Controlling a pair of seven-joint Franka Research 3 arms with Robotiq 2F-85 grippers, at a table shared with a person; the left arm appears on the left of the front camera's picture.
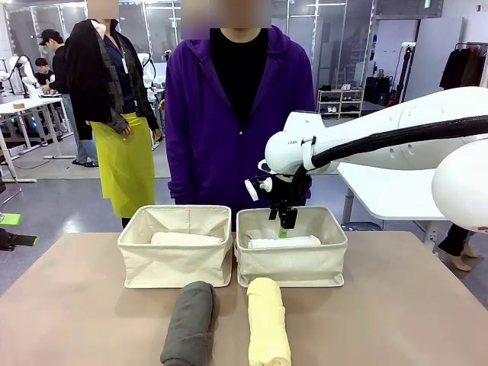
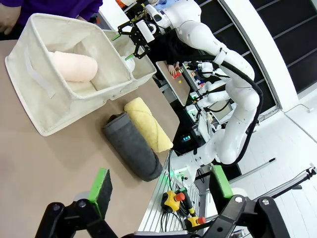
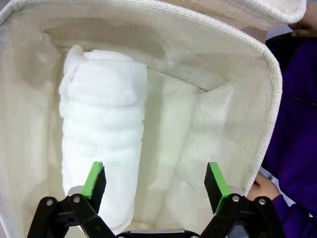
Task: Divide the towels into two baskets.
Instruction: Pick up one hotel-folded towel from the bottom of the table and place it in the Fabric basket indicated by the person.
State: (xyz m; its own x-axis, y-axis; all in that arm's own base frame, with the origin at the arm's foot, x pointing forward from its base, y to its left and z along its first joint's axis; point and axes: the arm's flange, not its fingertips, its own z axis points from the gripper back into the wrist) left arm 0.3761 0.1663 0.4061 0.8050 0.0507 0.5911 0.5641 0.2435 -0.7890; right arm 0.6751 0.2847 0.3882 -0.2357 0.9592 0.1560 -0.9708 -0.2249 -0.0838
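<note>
Two cream canvas baskets stand side by side across the table: the left basket [image 1: 175, 259] holds a pale pink towel [image 1: 185, 239], the right basket [image 1: 292, 259] a white towel [image 1: 284, 242]. On the table in front lie a dark grey towel [image 1: 189, 324] and a pale yellow towel [image 1: 268, 332]. My right gripper [image 1: 287, 223] hangs open over the right basket; in its wrist view the open gripper [image 3: 155, 179] is above the white towel [image 3: 101, 134], holding nothing. My left gripper [image 2: 161, 186] is open, off to the side of the table, looking at the pink towel [image 2: 74, 66], grey towel [image 2: 132, 147] and yellow towel [image 2: 148, 124].
A person in a purple top [image 1: 236, 114] stands right behind the baskets. One of the person's hands [image 3: 265, 188] rests near the right basket's rim [image 3: 270, 69]. Another table [image 1: 389, 187] stands at the far right.
</note>
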